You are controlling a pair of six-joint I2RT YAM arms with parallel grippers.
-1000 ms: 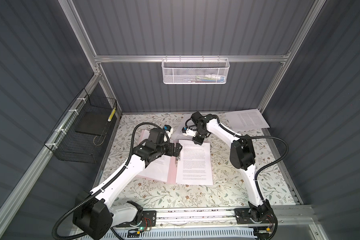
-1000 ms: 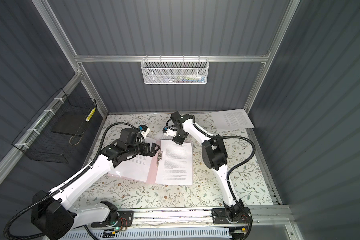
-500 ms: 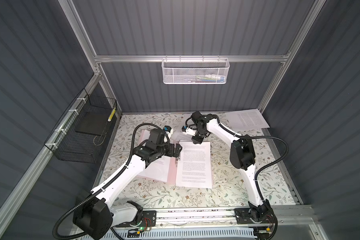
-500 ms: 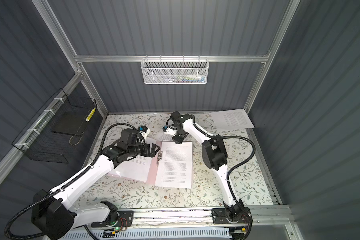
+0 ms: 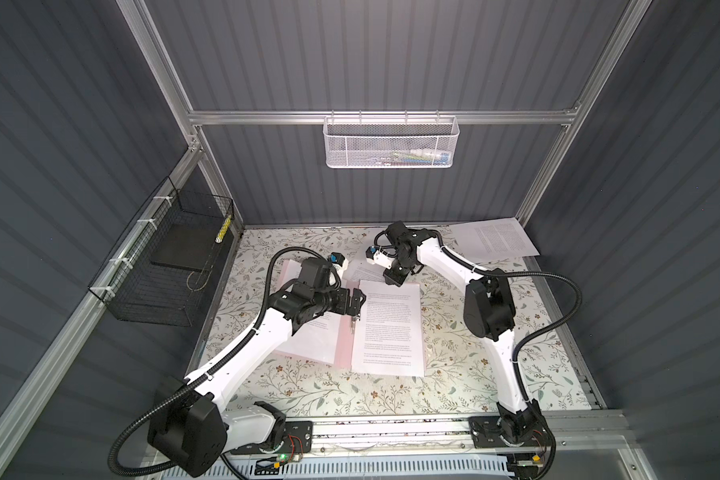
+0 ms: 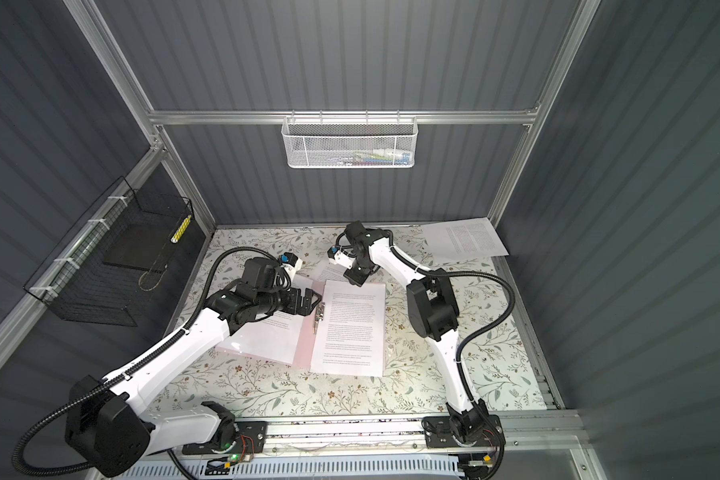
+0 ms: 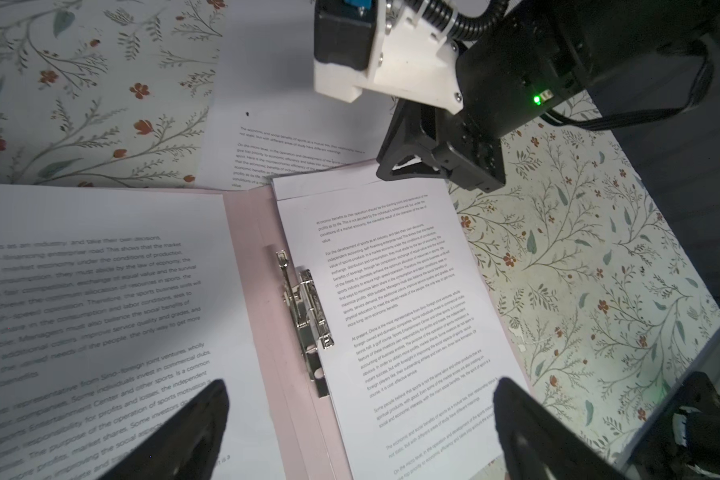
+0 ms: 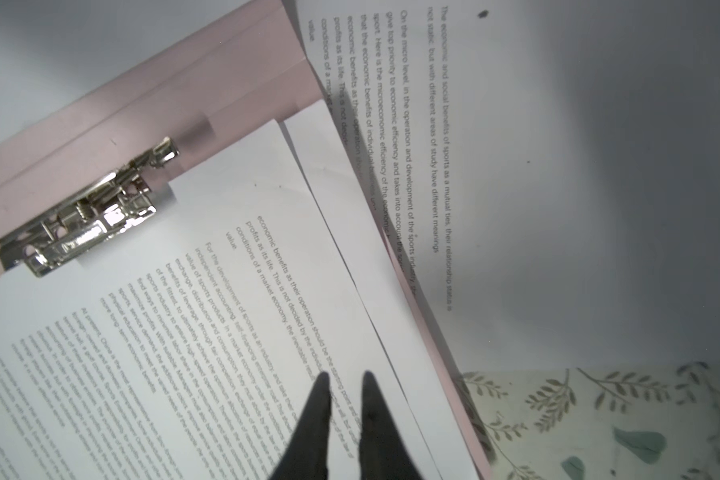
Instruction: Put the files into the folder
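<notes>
The right gripper (image 8: 345, 379) has parted narrowly, leaving the files (image 5: 389, 328) on the folder (image 5: 344, 345), frame centre; left gripper (image 7: 360, 386) wide, empty.

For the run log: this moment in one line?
left gripper: open near clip | right gripper: slightly open over files | folder: open flat

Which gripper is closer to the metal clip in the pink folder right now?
Left. The left gripper hovers right by the metal clip on the folder spine; the right gripper sits farther off, at the far edge of the sheet.
</notes>
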